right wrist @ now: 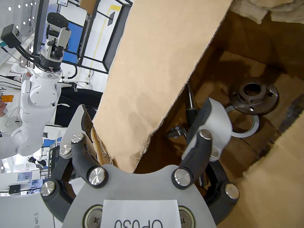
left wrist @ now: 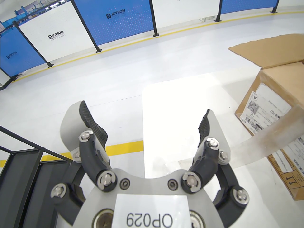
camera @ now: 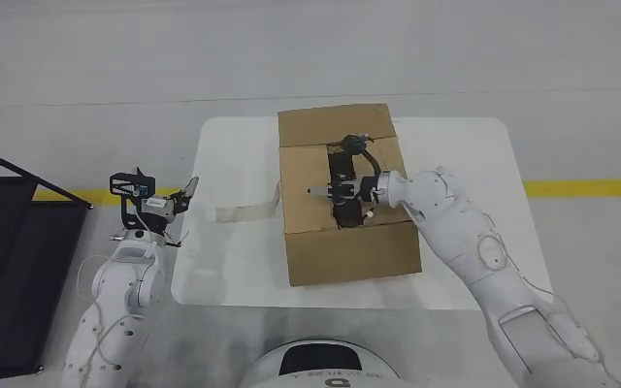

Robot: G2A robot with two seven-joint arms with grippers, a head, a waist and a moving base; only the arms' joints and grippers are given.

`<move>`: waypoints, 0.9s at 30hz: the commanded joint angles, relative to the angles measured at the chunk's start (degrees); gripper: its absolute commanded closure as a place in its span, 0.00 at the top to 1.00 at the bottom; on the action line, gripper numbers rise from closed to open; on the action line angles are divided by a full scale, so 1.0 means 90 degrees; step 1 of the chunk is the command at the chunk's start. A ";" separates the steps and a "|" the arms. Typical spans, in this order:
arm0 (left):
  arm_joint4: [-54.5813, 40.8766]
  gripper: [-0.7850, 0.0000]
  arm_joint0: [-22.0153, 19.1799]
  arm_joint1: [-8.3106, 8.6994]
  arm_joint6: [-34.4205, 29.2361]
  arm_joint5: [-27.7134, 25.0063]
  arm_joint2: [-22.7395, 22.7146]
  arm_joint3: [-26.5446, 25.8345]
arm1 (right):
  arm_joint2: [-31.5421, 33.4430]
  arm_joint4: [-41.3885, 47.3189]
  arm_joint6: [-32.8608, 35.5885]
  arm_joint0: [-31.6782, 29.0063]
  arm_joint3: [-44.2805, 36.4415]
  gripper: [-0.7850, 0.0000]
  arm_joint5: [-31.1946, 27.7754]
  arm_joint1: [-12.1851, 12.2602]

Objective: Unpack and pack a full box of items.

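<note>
A cardboard box stands on the white table, its top flaps parted along the middle. My right gripper is at that gap, open, straddling one flap: one finger is outside it and the other is inside the box. Inside lie a dark metal flange, a tape ring, a black-handled tool and crumpled paper. My left gripper hangs open and empty at the table's left edge, apart from the box.
A loose strip of clear tape trails from the box's left side over the table. A black rack stands on the floor to the left. A yellow line runs across the floor.
</note>
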 commanded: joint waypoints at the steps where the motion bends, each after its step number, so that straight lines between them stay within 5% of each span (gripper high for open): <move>1: 0.0000 1.00 0.0000 0.0000 0.0000 0.0000 0.0000 0.0000 | -0.0044 0.0480 0.0136 0.0034 0.0109 1.00 -0.0159 -0.0040; 6: 0.0000 1.00 0.0000 0.0000 0.0000 0.0000 0.0000 0.0000 | 0.0094 0.2530 0.1104 0.0197 0.0684 1.00 -0.0909 -0.0115; 14: 0.0000 1.00 0.0000 0.0000 0.0000 0.0000 0.0000 0.0000 | 0.0307 0.4144 0.2071 0.0266 0.0706 1.00 -0.1574 -0.0112; 18: 0.0000 1.00 0.0000 0.0000 0.0000 0.0000 0.0000 0.0000 | 0.0252 0.4286 0.2141 0.0156 0.0216 1.00 -0.1504 -0.0074; 27: 0.0000 1.00 0.0000 0.0000 0.0000 0.0000 0.0000 0.0000 | -0.0884 0.2907 0.1781 0.0373 -0.0411 1.00 -0.1346 -0.0295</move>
